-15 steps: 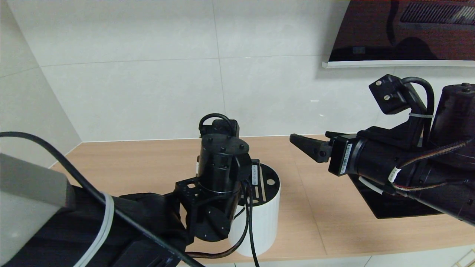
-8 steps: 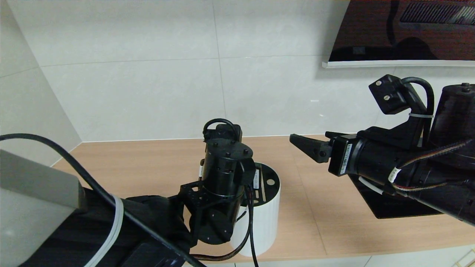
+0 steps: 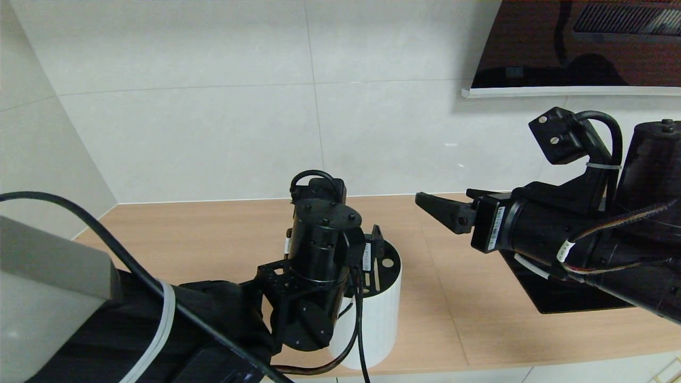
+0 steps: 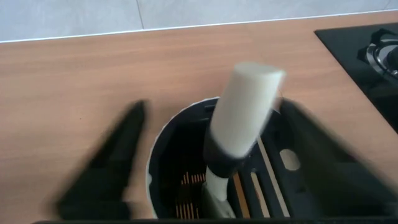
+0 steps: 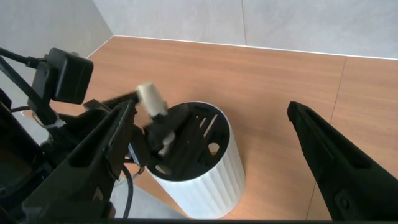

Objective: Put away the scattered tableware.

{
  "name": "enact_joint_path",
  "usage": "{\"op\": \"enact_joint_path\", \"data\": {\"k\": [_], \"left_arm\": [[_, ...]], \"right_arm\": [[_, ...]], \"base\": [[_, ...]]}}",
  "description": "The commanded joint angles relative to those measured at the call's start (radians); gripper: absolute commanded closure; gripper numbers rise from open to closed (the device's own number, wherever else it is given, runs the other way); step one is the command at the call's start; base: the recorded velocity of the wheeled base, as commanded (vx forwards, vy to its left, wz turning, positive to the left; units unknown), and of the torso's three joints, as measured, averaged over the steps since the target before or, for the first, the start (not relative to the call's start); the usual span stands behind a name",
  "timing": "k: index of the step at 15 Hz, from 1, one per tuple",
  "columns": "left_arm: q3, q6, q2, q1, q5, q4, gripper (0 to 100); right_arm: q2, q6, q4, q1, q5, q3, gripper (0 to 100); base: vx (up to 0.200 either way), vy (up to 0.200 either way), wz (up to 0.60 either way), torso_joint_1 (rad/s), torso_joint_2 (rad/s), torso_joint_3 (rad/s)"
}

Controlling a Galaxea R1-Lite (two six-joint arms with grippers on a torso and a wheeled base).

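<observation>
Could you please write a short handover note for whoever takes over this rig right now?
The left tool is open above the white holder, its fingers on either side of the cream-handled utensil and not touching it.
The right tool is open and holds nothing. It is over the wooden counter, between the holder and the black cooktop.
Done: the utensil stands tilted in the holder's black slotted top.
Left: probably lift the left tool clear, then look around for any other tableware.
</observation>
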Motion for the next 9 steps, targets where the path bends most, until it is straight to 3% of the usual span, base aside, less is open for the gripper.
{"op": "enact_joint_path", "data": {"k": [1,6,9], "left_arm": [[0.0,0.0,-0.006,0.0,0.0,0.001,0],[0.012,0.001,-0.123,0.002,-0.005,0.006,0],[0.077,0.007,-0.325,0.002,-0.058,0.067,0]], "right_arm": [[0.0,0.0,-0.001,0.001,0.0,0.001,0],[-0.006,0.0,-0.001,-0.001,0.0,-0.001,0],[-0.04,-0.006,-0.001,-0.058,0.0,0.001,0]], "base": [[0.0,0.0,0.0,0.0,0.0,0.0],[0.0,0.0,0.0,0.0,0.0,0.0],[0.0,0.0,0.0,0.0,0.0,0.0]]}}
